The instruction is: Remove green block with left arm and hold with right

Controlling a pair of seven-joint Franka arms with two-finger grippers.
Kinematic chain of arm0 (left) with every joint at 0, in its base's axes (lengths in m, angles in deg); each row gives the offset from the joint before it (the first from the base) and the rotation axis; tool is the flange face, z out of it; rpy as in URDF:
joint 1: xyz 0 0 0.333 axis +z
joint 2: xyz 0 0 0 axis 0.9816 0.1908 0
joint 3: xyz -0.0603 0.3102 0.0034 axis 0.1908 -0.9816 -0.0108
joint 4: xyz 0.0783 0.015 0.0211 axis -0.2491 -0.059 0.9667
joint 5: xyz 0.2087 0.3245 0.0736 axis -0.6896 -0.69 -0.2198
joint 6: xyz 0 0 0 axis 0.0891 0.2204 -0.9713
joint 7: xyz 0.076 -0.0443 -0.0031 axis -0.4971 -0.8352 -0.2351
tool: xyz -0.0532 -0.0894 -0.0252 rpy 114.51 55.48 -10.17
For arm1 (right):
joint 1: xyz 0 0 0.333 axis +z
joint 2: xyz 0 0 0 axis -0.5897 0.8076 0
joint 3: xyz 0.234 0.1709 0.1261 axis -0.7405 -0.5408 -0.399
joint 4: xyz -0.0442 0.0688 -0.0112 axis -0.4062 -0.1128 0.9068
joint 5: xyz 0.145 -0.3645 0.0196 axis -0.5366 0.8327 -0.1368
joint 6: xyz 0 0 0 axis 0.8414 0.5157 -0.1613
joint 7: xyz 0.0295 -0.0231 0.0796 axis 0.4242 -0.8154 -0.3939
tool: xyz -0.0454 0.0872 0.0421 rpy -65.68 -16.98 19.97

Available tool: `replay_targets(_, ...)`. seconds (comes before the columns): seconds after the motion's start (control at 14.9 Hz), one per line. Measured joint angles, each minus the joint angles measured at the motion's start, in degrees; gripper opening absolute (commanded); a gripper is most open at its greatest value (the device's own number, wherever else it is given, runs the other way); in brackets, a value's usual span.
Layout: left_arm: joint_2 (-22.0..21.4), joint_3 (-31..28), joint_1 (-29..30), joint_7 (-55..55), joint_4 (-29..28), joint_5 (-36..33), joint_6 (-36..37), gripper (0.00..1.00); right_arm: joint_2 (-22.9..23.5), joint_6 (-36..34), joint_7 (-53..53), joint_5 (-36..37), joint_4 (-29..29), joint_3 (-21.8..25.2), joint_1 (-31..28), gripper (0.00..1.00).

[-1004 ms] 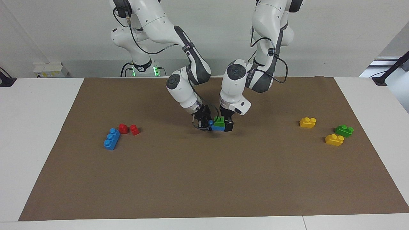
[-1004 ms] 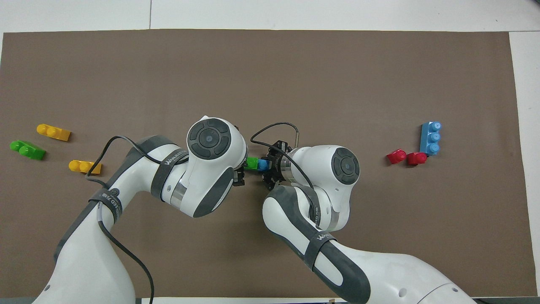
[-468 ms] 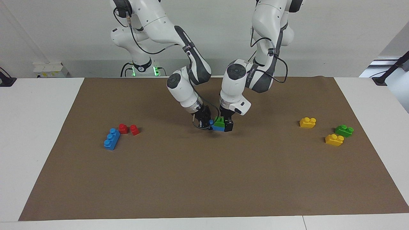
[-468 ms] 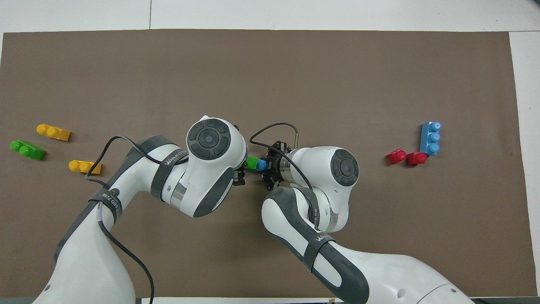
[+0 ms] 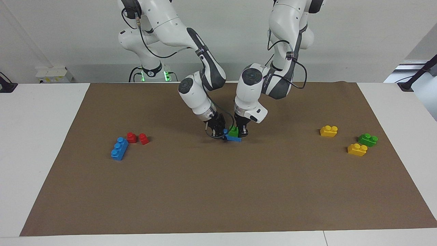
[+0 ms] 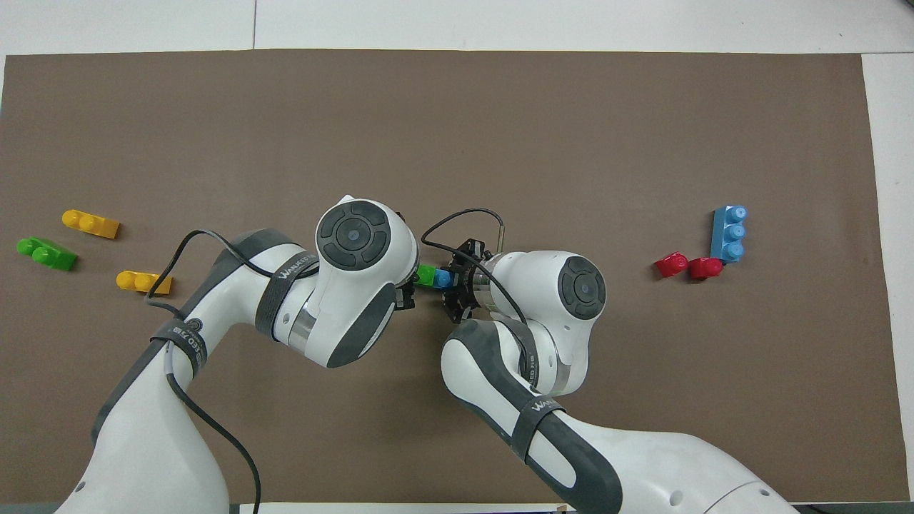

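The green block (image 5: 234,131) sits stacked on a blue brick (image 5: 233,138) over the middle of the brown mat (image 5: 218,191). From above, my left gripper (image 5: 239,132) is closing on the green block. At the stack's other side, my right gripper (image 5: 218,132) is shut on the blue brick's end. In the overhead view the green block (image 6: 426,275) and the blue brick (image 6: 443,278) show in the narrow gap between the two wrists. There the left wrist hides most of the left gripper, while the right gripper (image 6: 455,280) shows beside the blue brick.
Toward the right arm's end lie a blue three-stud brick (image 5: 119,148) and two red pieces (image 5: 131,137) (image 5: 144,138). Toward the left arm's end lie two yellow bricks (image 5: 328,131) (image 5: 357,149) and a darker green brick (image 5: 367,139).
The left gripper's fingers are closing onto the green block; a second ago they stood open around it. The right gripper keeps its hold on the blue brick.
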Motion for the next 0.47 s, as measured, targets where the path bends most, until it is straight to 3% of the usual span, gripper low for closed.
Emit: replay_targets(0.47,-0.2,-0.1,0.0,0.7,0.1,-0.1,0.0,0.0,0.0,0.3,0.1,0.0,-0.1,0.0,0.0,0.0)
